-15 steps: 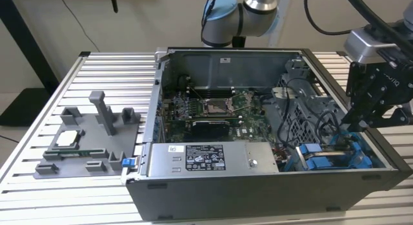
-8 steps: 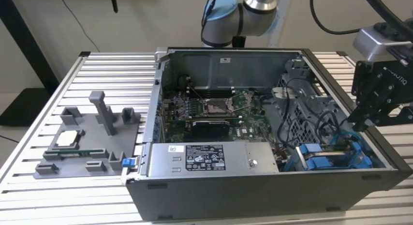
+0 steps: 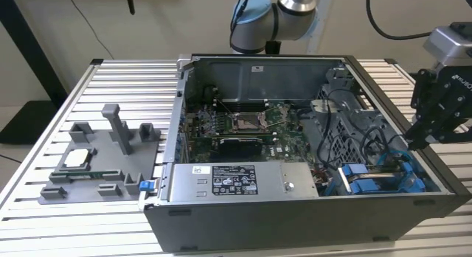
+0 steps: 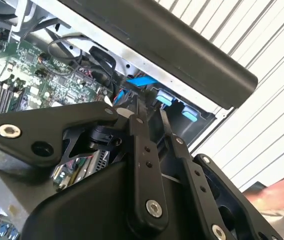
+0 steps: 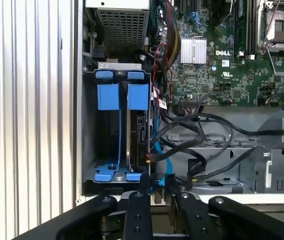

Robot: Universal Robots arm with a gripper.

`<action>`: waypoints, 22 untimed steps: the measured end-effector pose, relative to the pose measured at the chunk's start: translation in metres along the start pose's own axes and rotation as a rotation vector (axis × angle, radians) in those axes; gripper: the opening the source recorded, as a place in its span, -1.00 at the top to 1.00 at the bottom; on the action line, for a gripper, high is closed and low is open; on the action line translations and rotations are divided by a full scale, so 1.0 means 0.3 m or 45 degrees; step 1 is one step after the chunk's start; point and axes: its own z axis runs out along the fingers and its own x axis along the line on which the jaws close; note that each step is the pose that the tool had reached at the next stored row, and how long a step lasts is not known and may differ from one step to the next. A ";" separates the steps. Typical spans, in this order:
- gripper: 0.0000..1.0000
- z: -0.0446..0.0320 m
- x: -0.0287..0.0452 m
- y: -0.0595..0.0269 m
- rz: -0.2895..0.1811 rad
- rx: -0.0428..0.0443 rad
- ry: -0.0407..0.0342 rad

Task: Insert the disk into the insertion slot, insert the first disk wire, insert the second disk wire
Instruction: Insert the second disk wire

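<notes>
**Arm** [image 3: 255,30]: silver-grey tube sections with rounded grey joints and pale blue end caps.
**Wrist housing** [image 3: 451,42]: light grey metal block, fed by a black cable [image 3: 383,27].
**Pincer** [image 3: 417,141]: matt black throughout, built from flat linkage bars (each drilled with small round holes). The bars are pinned by silver screw heads [image 4: 153,208], and the shell behind them is smooth moulded black.

The exterior view looks down from well back on the whole computer case [image 3: 295,224]; both wrist views, close in, share its blue-railed insertion slot [image 5: 107,97].
</notes>
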 end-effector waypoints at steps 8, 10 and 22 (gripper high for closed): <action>-1.00 0.000 -0.001 -0.049 0.003 -0.060 0.0006; -1.00 0.002 -0.001 -0.050 0.004 -0.060 0.0008; -1.00 0.018 0.000 -0.053 0.003 -0.060 0.0008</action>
